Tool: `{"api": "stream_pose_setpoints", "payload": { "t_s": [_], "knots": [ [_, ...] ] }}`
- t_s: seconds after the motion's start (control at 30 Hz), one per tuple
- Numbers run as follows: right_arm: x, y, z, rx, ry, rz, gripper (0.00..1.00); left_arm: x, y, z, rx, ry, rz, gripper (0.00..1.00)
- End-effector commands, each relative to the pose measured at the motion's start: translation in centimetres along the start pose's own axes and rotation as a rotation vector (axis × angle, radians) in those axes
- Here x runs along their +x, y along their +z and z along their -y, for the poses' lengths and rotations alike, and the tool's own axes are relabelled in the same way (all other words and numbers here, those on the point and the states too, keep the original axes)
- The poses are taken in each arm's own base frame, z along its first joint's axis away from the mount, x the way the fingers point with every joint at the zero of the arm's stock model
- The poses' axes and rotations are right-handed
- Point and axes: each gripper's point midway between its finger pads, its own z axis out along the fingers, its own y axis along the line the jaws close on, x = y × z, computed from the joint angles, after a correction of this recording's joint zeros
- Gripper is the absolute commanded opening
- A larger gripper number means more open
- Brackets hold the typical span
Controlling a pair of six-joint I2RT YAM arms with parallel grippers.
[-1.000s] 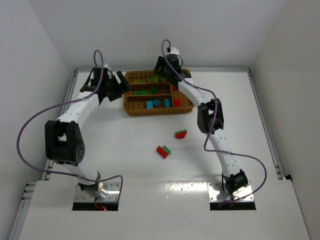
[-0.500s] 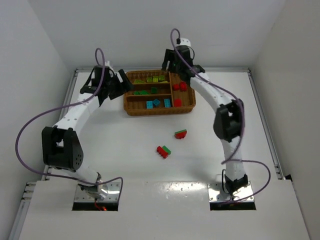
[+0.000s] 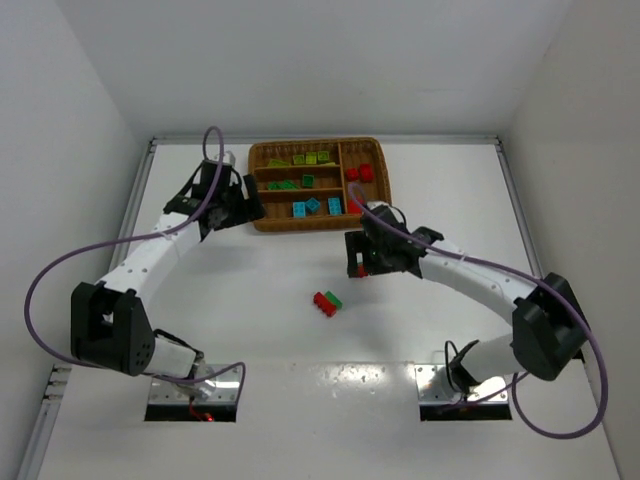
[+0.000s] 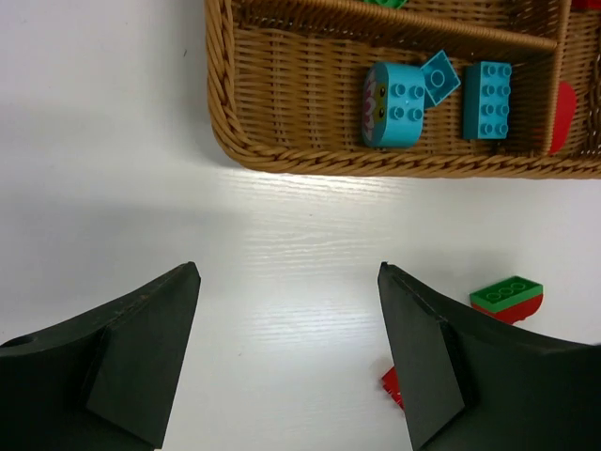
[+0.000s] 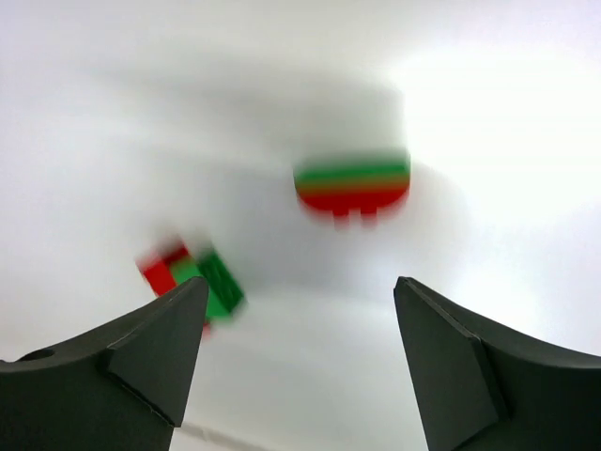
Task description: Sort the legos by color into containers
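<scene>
The brown wicker tray (image 3: 262, 218) holds lime bricks (image 3: 305, 158) in its far slot, dark green bricks (image 3: 290, 184) in the middle slot, cyan bricks (image 3: 315, 206) in the near slot and red bricks (image 3: 360, 173) in the upright slot. My right gripper (image 3: 357, 262) is open and empty above a green-on-red domed lego (image 5: 352, 184), which it hides in the top view. A red and green pair (image 3: 326, 302) lies nearer. In the right wrist view the legos are blurred. My left gripper (image 3: 238, 207) is open and empty beside the tray's left near corner.
The left wrist view shows my open left gripper (image 4: 287, 272) over bare table, the tray's near wall (image 4: 282, 155), cyan bricks (image 4: 394, 91), the domed lego (image 4: 507, 299) and a red brick edge (image 4: 394, 383). White walls bound the table (image 3: 250, 300).
My right arm has swung from over the tray's far side down to the table, above the domed lego. My left gripper has moved a little nearer along the tray's left end.
</scene>
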Motion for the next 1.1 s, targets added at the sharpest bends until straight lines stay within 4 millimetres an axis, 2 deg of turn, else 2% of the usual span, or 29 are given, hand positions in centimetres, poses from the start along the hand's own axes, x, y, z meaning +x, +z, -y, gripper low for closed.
{"api": "stream_pose_setpoints", "payload": {
  "t_s": [0.0, 0.03, 0.1, 0.13, 0.2, 0.23, 0.27, 0.3, 0.4, 0.43, 0.53, 0.57, 0.7, 0.77, 0.83, 0.87, 1.07],
  "knots": [
    [2.4, -1.6, 1.0, 0.046, 0.036, -0.032, 0.81, -0.9, -0.9, 0.1, 0.004, -0.006, 0.041, 0.83],
    [3.1, -1.6, 2.4, 0.110, 0.089, -0.062, 0.81, -0.6, -0.6, 0.1, 0.007, -0.006, 0.026, 0.83],
    [2.8, -1.5, 2.2, 0.110, 0.100, -0.060, 0.81, -0.3, -0.3, 0.1, 0.010, -0.006, 0.012, 0.83],
    [2.0, -1.5, 0.7, 0.048, 0.077, -0.037, 0.81, -0.2, -0.3, 0.3, 0.018, -0.006, 0.007, 0.83],
    [3.0, -0.3, -1.1, -0.019, 0.045, -0.092, 0.83, -0.4, -0.2, 0.3, 0.018, -0.006, 0.007, 0.83],
    [3.8, -0.2, -2.8, -0.103, 0.021, -0.143, 0.83, -0.3, -0.2, 0.5, 0.026, -0.006, 0.003, 0.83],
    [4.0, 0.3, -3.5, -0.145, -0.022, -0.154, 0.83, -0.3, -0.2, 0.5, 0.026, -0.006, 0.003, 0.83],
    [5.2, 0.8, -4.0, -0.177, -0.053, -0.192, 0.83, -0.3, -0.2, 0.5, 0.026, -0.006, 0.003, 0.83],
    [6.2, 0.4, -6.7, -0.341, -0.155, -0.218, 0.82, -0.2, -0.2, 0.6, 0.034, 0.005, -0.001, 0.83],
    [7.3, 0.0, -7.7, -0.400, -0.196, -0.252, 0.82, -0.2, -0.2, 0.7, 0.042, 0.005, -0.005, 0.83],
    [7.9, 0.3, -7.8, -0.385, -0.306, -0.270, 0.84, 0.1, 0.0, 0.8, 0.049, 0.005, -0.019, 0.83],
    [8.8, 1.0, -7.6, -0.353, -0.334, -0.300, 0.84, 0.3, 0.3, 0.7, 0.045, 0.005, -0.027, 0.83],
    [9.9, 2.5, -7.2, -0.278, -0.409, -0.327, 0.85, 0.8, 0.8, 0.7, 0.044, 0.005, -0.049, 0.83],
    [10.7, 2.9, -6.7, -0.257, -0.429, -0.345, 0.83, 0.9, 0.8, 0.8, 0.052, 0.005, -0.054, 0.85],
    [11.0, 3.5, -6.2, -0.235, -0.432, -0.347, 0.78, 1.8, 1.3, 0.4, 0.027, -0.005, -0.100, 0.89],
    [11.2, 3.7, -6.0, -0.229, -0.433, -0.339, 0.76, 1.4, 1.0, 0.5, 0.040, -0.012, -0.101, 0.89],
    [10.0, 4.7, -6.3, -0.211, -0.424, -0.276, 0.61, 2.7, 1.1, 2.0, 0.139, -0.006, -0.194, 0.89]
  ]
}}
